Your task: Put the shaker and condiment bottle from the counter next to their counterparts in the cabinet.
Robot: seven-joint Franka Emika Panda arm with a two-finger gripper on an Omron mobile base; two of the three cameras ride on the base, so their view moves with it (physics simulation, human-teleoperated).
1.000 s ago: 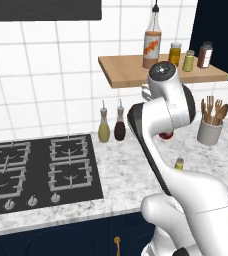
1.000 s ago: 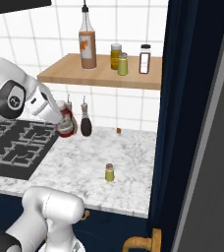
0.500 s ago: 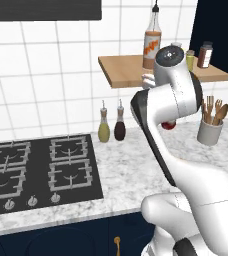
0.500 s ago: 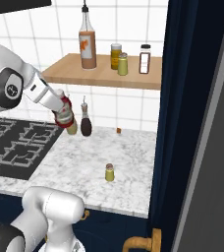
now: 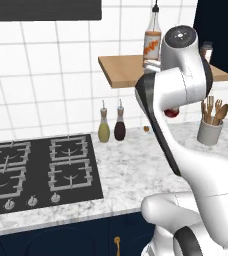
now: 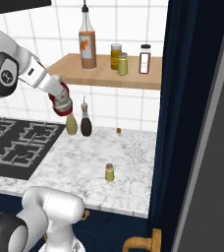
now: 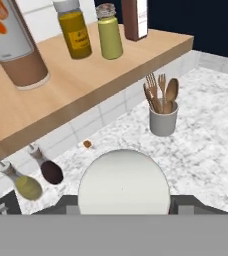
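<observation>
My gripper (image 6: pixel 60 100) is shut on the condiment bottle (image 6: pixel 63 105), a short red bottle held in the air left of and below the cabinet shelf (image 6: pixel 109 75). In the hand view its pale cap (image 7: pixel 123 181) sits between my fingertips, with the shelf board (image 7: pixel 81 87) ahead. A tall orange-labelled bottle (image 6: pixel 87 45) (image 7: pixel 15 47) and a yellow-green shaker (image 6: pixel 123 64) (image 7: pixel 109 33) stand on the shelf as counterparts. Another small shaker (image 6: pixel 109 172) stands alone on the marble counter. In the left base view my arm hides all of the red bottle (image 5: pixel 171 113) but a sliver.
An amber jar (image 7: pixel 75 30) and a dark jar (image 7: pixel 135 17) also stand on the shelf. An olive bottle (image 6: pixel 71 124) and a dark-brown bottle (image 6: pixel 86 126) stand by the wall. A utensil cup (image 7: pixel 163 120) stands under the shelf, a stove (image 6: pixel 15 142) lies left, and a dark tall panel (image 6: pixel 182 98) stands right.
My arm has risen, carrying the red bottle up from counter height toward the level of the shelf. The grip stays the same.
</observation>
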